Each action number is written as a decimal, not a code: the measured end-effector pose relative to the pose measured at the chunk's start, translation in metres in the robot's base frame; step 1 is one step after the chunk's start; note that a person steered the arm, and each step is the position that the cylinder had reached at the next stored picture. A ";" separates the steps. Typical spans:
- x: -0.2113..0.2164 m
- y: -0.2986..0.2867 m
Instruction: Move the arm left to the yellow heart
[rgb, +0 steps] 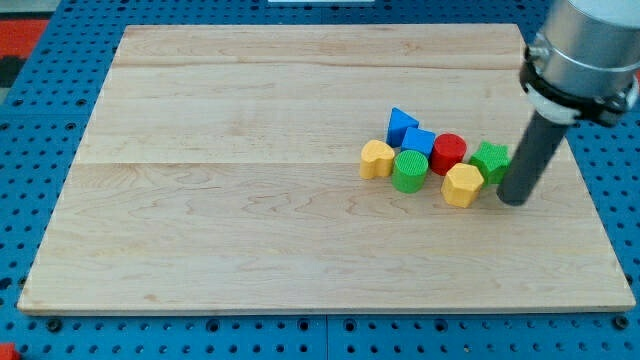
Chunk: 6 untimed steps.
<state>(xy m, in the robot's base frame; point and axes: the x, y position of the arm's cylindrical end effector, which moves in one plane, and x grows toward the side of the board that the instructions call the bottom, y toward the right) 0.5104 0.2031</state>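
While my tip (514, 199) rests on the counter (250, 230) | no claw on this rod, nothing held | green star (491, 160) just beside tip, view's left | yellow hexagon (462, 185) next left | yellow heart (377, 159) farthest left, touching green cylinder (409, 170)
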 end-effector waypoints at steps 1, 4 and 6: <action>0.033 -0.045; -0.013 -0.173; -0.057 -0.188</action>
